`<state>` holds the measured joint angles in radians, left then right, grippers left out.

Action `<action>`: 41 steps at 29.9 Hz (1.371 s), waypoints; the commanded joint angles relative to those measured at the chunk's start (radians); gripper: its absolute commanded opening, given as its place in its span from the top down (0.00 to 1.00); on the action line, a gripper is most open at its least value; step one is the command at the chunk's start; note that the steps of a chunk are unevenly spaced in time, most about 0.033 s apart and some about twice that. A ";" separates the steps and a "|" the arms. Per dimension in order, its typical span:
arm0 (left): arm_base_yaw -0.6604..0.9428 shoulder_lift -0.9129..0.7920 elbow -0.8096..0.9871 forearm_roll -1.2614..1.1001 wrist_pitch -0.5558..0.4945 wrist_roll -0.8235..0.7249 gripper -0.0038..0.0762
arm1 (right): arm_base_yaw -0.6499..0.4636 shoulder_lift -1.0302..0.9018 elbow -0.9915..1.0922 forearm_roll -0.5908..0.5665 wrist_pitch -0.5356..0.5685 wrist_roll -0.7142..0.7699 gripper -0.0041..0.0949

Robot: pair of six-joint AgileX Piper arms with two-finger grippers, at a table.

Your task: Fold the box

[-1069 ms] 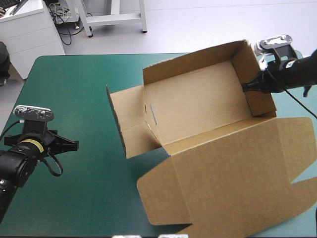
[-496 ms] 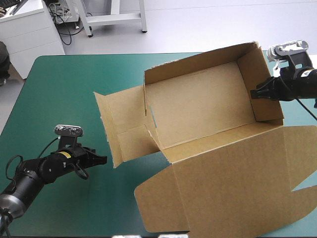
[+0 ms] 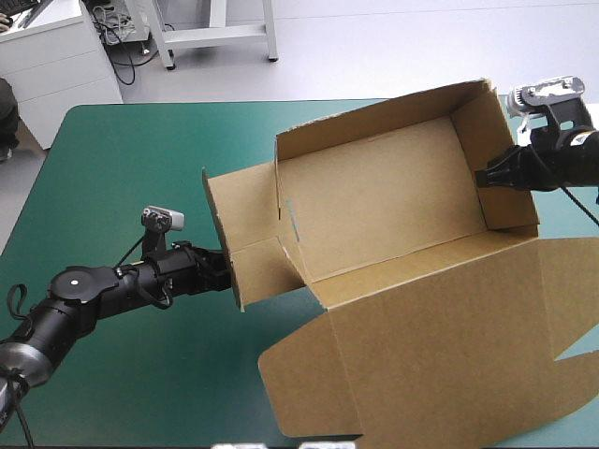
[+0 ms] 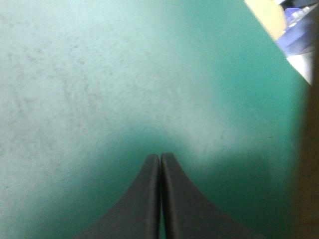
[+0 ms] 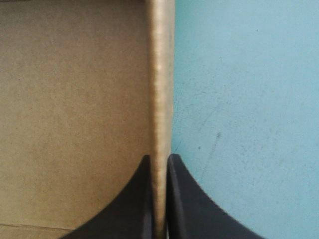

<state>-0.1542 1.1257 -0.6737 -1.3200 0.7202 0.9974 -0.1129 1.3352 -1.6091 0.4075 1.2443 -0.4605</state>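
The brown box stands as an open tray on the right half of the table, with its lid lying flat toward the near edge. My right gripper is shut on the tray's right end wall. The right wrist view shows that wall's edge pinched between the fingers of the right gripper. My left gripper is shut and lies low at the outer face of the left end flap, which leans outward. In the left wrist view the left gripper points over teal-green cover, with brown board off to one side.
The lid's near left corner reaches past the table's near edge. The box's back wall stands close to the table's far edge. Teal-green cover shows bare left of the box, crossed only by my left arm.
My left arm has swept right across the table to the left end flap, which has swung in toward the tray. The right gripper has kept its hold and hardly moved.
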 commanded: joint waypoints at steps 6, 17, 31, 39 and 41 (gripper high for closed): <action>0.094 -0.014 -0.129 -0.192 0.318 0.008 0.92 | -0.004 -0.033 -0.024 0.041 -0.005 0.006 0.98; 0.102 -0.011 -0.166 -0.346 0.426 0.020 0.42 | 0.075 -0.033 -0.024 -0.021 -0.082 0.100 0.98; 0.102 -0.011 -0.228 -0.402 0.446 0.024 0.32 | 0.215 -0.029 -0.024 -0.127 -0.254 0.236 0.98; 0.102 0.000 -0.271 -0.367 0.422 -0.018 0.32 | 0.278 -0.029 -0.024 -0.166 -0.302 0.300 0.98; 0.102 0.006 -0.297 -0.308 0.382 -0.043 0.32 | 0.295 -0.029 -0.024 -0.177 -0.315 0.312 0.98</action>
<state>-0.0506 1.1393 -0.9148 -1.6091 1.1250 0.9821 0.1656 1.3341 -1.6091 0.2127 1.0183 -0.1790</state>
